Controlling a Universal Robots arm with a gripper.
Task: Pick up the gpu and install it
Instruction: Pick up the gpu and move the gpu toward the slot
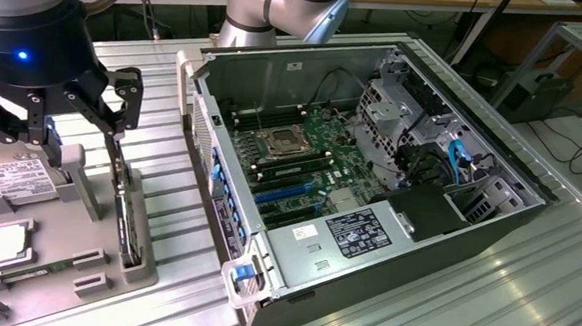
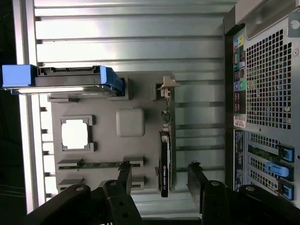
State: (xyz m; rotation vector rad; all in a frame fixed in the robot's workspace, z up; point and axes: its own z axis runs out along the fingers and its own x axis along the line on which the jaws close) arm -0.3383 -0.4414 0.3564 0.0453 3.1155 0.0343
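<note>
Gripper (image 1: 85, 152) hangs released, jaws wide, above the gpu (image 1: 123, 224) standing on edge in the gray holder (image 1: 61, 228).

The tabletop (image 1: 487, 300) is ribbed, shiny metal. The holder tray (image 2: 103, 145) looks like matt grey plastic. The gpu (image 2: 164, 164) looks black and slightly glossy.

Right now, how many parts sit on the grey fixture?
4: hard drive at one end, CPU beside it, memory stick beyond, gpu on edge nearest the case. The hand may hide others.
</note>
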